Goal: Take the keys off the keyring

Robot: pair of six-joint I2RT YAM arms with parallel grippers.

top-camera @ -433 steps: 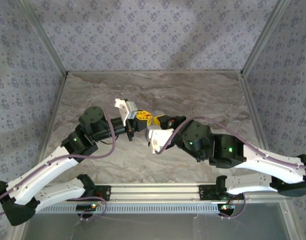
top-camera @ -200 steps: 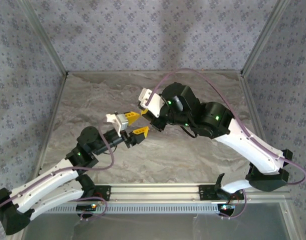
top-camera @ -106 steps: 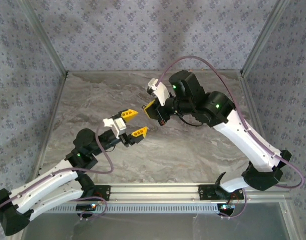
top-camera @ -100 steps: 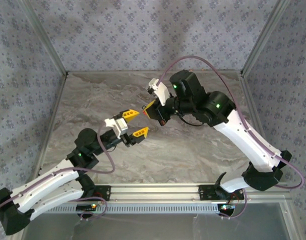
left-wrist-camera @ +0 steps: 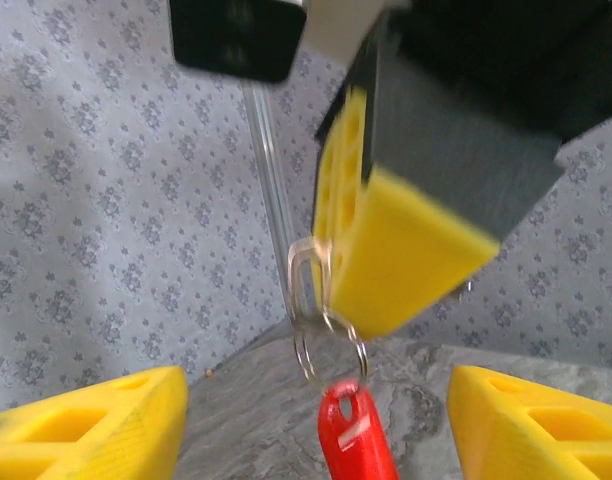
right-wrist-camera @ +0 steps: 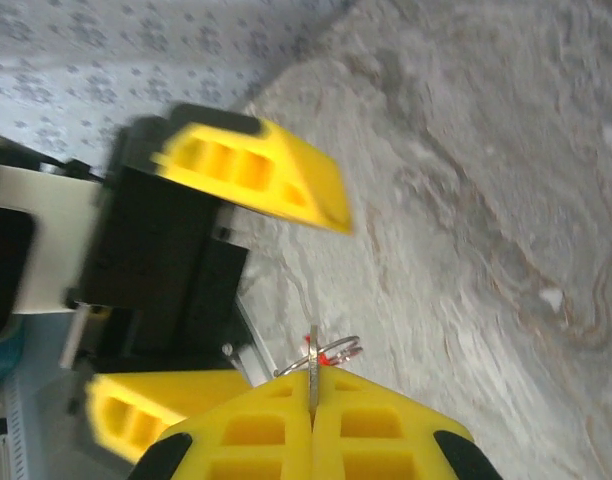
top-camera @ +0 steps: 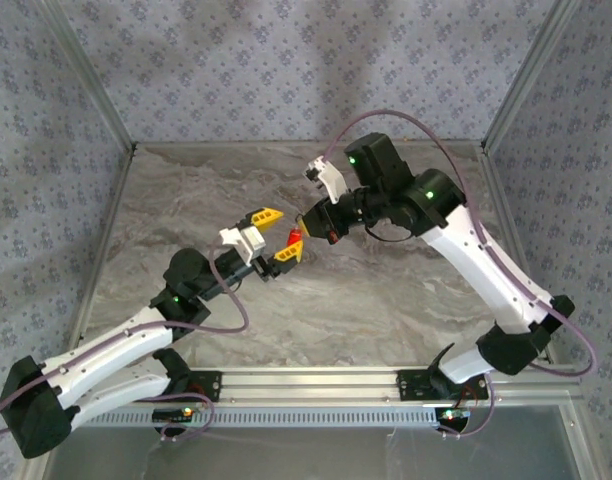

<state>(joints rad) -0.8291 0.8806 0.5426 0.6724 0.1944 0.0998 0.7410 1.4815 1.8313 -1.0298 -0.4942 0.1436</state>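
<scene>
**Hazards.** The right pincer (right-wrist-camera: 312, 395) is clamped shut on the keyring (left-wrist-camera: 352, 425), gripping only a thin wire loop at the very ends of its fingertips. Any sideways tug is likely to slip the wire free and drop the keyring onto the table (top-camera: 386, 300).

The left pincer (top-camera: 278, 236) stands open and holds nothing. The keyring hangs between its two fingers, touching neither. If it closes at this height it will probably catch the red tag (top-camera: 294, 240) rather than the metal ring. A pull would then load the weak tip grip.

No key blade can be made out.

**Orientation.** The keyring hangs just below the right pincer's tips. Its long axis is near vertical and the tag end points down towards the table.
</scene>
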